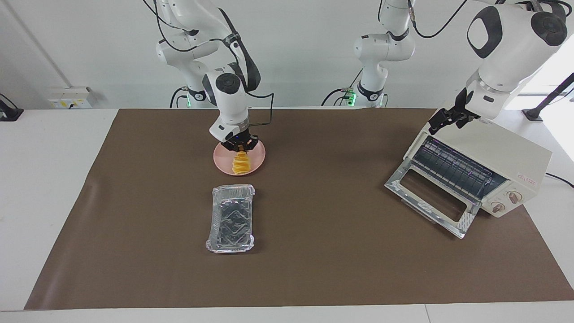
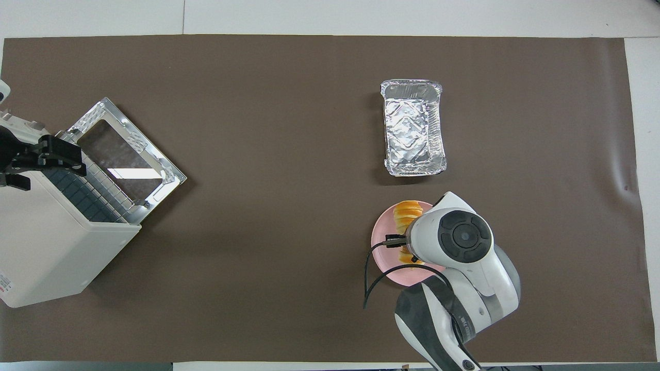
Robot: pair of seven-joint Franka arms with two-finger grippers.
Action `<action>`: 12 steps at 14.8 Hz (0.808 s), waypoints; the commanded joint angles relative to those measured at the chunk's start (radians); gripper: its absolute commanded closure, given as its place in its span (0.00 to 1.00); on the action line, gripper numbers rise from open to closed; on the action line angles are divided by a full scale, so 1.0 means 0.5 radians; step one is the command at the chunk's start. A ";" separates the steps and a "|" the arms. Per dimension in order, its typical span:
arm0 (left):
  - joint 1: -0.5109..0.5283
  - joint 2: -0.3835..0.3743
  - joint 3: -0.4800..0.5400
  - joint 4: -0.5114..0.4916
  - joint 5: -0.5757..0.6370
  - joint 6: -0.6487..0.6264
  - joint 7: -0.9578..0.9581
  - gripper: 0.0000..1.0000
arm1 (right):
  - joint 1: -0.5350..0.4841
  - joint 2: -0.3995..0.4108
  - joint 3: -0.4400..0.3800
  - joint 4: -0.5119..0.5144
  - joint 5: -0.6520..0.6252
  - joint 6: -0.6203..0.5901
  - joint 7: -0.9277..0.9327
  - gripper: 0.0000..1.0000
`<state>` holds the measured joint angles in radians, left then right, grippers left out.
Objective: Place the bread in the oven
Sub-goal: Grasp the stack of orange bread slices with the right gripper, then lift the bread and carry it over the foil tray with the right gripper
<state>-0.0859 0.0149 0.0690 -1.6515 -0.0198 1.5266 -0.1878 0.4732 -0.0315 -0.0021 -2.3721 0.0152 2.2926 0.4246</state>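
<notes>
The golden ridged bread (image 1: 241, 163) lies on a round pink plate (image 1: 222, 163) toward the right arm's end of the table; it also shows in the overhead view (image 2: 407, 212). My right gripper (image 1: 241, 147) is down around the bread's middle, at plate level. The cream-white oven (image 1: 493, 152) stands at the left arm's end, its glass door (image 1: 430, 197) dropped open and the wire rack showing. My left gripper (image 1: 448, 117) hovers by the oven's top front edge, above the opening; it also shows in the overhead view (image 2: 56, 157).
A crinkled silver foil tray (image 1: 231, 218) lies empty, just farther from the robots than the plate. A brown mat (image 1: 323, 251) covers the table. A wide bare stretch of mat lies between the plate and the oven.
</notes>
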 commanded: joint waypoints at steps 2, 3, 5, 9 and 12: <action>0.009 -0.045 0.000 -0.041 -0.022 0.024 0.011 0.00 | -0.087 0.051 0.001 0.500 0.013 -0.482 -0.002 1.00; 0.009 -0.045 0.000 -0.041 -0.022 0.024 0.011 0.00 | -0.106 0.096 -0.002 0.614 0.013 -0.526 -0.012 1.00; 0.009 -0.045 0.000 -0.041 -0.022 0.024 0.011 0.00 | -0.188 0.201 -0.002 0.853 0.013 -0.560 -0.146 1.00; 0.009 -0.045 0.000 -0.041 -0.022 0.027 0.011 0.00 | -0.336 0.437 -0.008 1.163 0.147 -0.514 -0.459 1.00; 0.009 -0.045 0.000 -0.041 -0.022 0.024 0.011 0.00 | -0.339 0.700 -0.011 1.442 0.135 -0.529 -0.487 1.00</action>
<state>-0.0859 0.0149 0.0690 -1.6515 -0.0198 1.5266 -0.1878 0.3055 0.1988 -0.0129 -1.7869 0.0679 2.0436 0.2060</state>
